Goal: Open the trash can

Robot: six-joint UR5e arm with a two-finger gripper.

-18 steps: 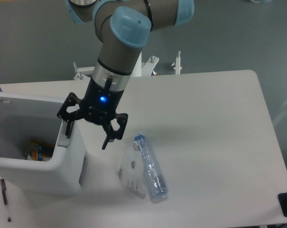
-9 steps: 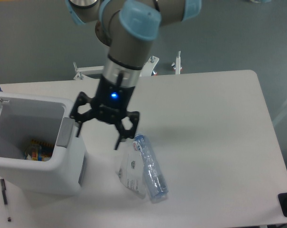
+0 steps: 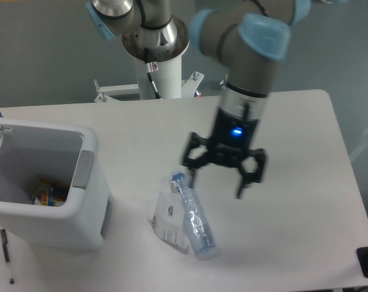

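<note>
The trash can (image 3: 25, 219) is a large white boxy bin at the left of the table. Its top stands open and I look down into it, where a colourful item (image 3: 48, 190) lies at the bottom. A grey push-button tab (image 3: 81, 170) sits on its right rim. My gripper (image 3: 215, 183) hangs over the middle of the table, well to the right of the can. It is open, with nothing between its fingers (image 3: 240, 187).
A clear plastic bottle (image 3: 193, 218) lies on a white packet (image 3: 167, 222) just below and left of the gripper. A black pen (image 3: 6, 252) lies near the front left edge. A dark object (image 3: 367, 261) sits at the front right corner.
The gripper has swung right, from beside the can's grey tab to the middle of the table. The can stays open.
</note>
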